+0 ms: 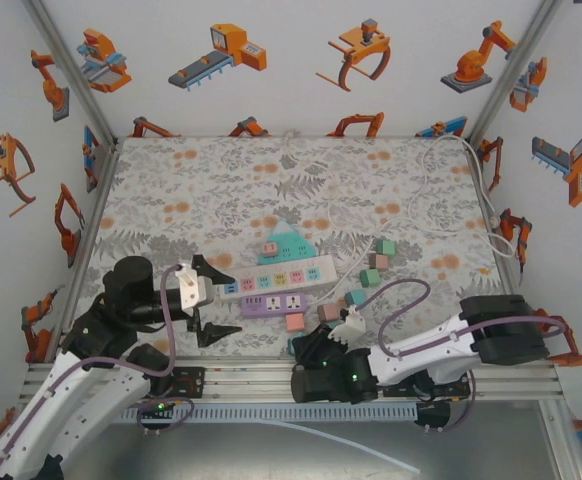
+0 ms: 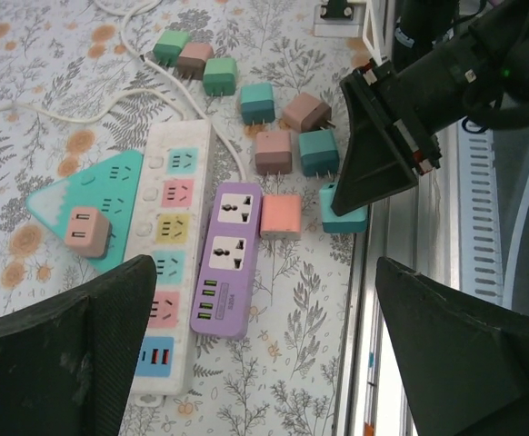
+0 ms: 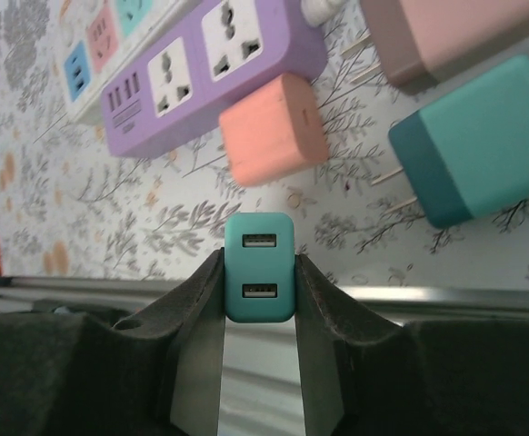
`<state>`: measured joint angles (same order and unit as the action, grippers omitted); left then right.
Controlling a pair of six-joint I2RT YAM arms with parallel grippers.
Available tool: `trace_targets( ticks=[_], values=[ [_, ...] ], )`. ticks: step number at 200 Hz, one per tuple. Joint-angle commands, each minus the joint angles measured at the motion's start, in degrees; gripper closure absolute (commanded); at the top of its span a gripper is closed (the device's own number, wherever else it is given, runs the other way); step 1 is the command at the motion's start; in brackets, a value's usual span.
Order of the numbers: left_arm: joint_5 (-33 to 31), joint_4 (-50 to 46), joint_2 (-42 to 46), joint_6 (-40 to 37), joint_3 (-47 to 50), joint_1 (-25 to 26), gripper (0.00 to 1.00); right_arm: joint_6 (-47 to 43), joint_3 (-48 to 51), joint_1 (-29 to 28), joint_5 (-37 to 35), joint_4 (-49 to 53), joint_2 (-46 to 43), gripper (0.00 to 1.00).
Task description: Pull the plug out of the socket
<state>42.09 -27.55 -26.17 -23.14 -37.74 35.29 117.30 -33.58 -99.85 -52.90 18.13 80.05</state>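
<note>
teal plug [image 3: 259,268] sitting lower centre, long axis running vertical, USB ports facing us | right gripper [image 3: 259,272] pinching it | left gripper [image 2: 264,268] gaping empty

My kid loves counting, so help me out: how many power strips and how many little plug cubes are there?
Power strips: 3, the white strip, purple strip and teal triangle strip.
Plug cubes: 10, with the pink cube in the teal triangle strip, the teal cube in the right gripper, 8 lying on the table.
Total: 13.
</note>
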Motion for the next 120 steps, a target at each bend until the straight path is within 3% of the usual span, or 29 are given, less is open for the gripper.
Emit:
trace_targets(
  ticks=[1, 80, 120],
  values=[
    [1.91, 2.89, -1.54, 0.78, 0.45, 0.3, 0.03, 28.73, -0.25, -0.22, -7.2, -0.49, 2.82, 0.84],
    [0.0, 2.68, -3.35, 0.91, 0.21, 0.31, 0.03, 31.5, -0.33, -0.2, -7.29, -0.37, 6.73, 0.44],
    [-0.86, 2.76, -3.37, 1.74, 0.45, 0.27, 0.03, 31.32, -1.52, -0.53, -7.13, 2.35, 6.55, 0.4]
  ],
)
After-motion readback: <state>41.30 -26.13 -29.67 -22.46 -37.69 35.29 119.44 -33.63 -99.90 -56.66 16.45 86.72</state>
